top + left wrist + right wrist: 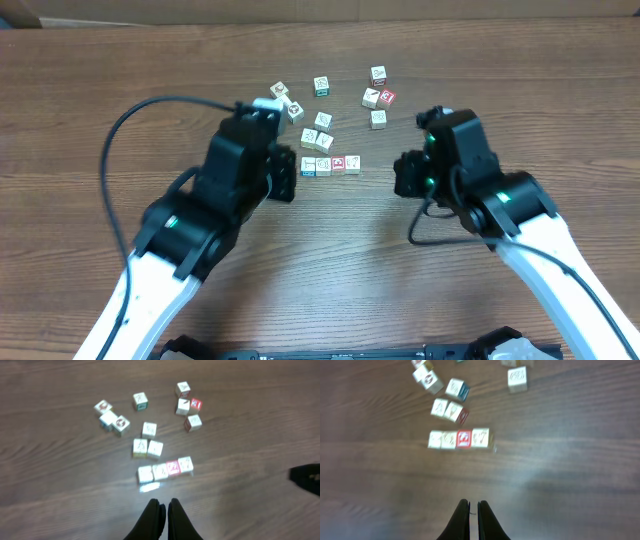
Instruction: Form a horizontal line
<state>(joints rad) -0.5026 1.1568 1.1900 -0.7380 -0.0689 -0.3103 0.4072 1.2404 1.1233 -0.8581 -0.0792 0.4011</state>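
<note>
The horizontal line (330, 164) lies on the table (100, 80), four cubes edge to edge; left fingers (152, 520) and right fingers (461, 521) are clenched, empty; best back away straight, never brushing it.

I read even, bright light overhead with soft shadows, a white glare patch on the table (150, 488) in the left wrist view (right wrist view blurred throughout).

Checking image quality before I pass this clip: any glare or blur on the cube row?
Overhead: cube row sharp and evenly lit. Left wrist: slightly soft, with a glare patch on the table in front of the row. Right wrist: blurred, cube prints smeared.
</note>
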